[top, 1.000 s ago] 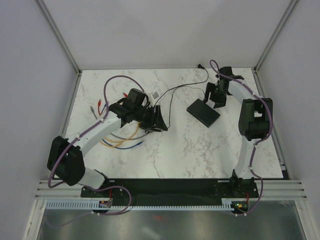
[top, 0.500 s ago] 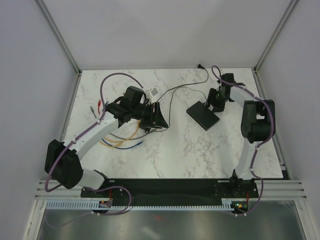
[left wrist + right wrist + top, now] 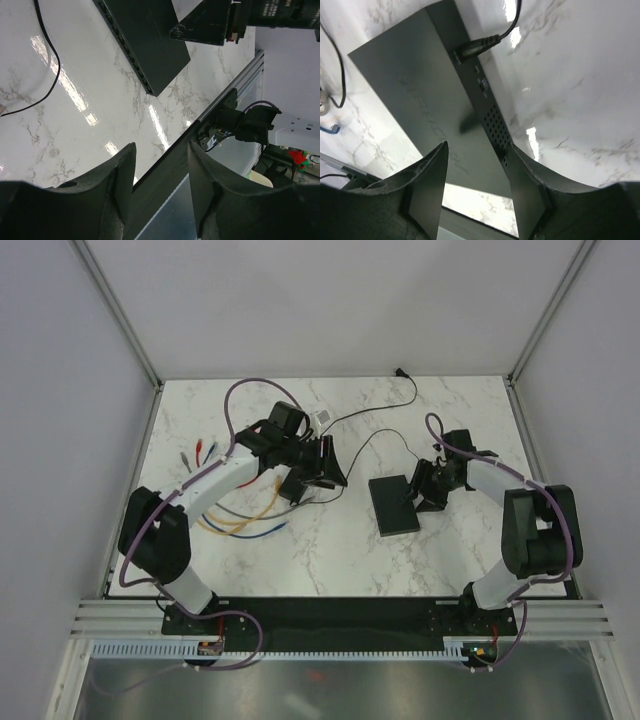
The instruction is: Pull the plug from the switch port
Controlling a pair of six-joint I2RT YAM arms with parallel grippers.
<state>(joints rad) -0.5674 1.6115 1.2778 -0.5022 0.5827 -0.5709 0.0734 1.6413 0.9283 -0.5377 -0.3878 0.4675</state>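
Note:
The switch (image 3: 394, 504) is a flat black box lying on the marble table right of centre. It also shows in the right wrist view (image 3: 415, 95) and the left wrist view (image 3: 145, 35), where a row of sockets runs along one long edge. A black plug (image 3: 475, 46) on a thin black cord sits in the switch's perforated side. My right gripper (image 3: 427, 490) is open, and in the right wrist view (image 3: 476, 150) its fingers straddle that side edge below the plug. My left gripper (image 3: 328, 466) is open and empty above the table left of the switch, as its wrist view (image 3: 160, 150) shows.
Yellow and blue cables (image 3: 240, 522) lie at the left near the left arm, with loose plug ends (image 3: 196, 452) beyond them. A thin black cord (image 3: 352, 417) runs across the back of the table to the far edge. A small white item (image 3: 322, 420) lies behind the left gripper.
The switch has slid toward the near edge and turned, with my right gripper moving along at its edge. My left gripper has moved right and a little farther back.

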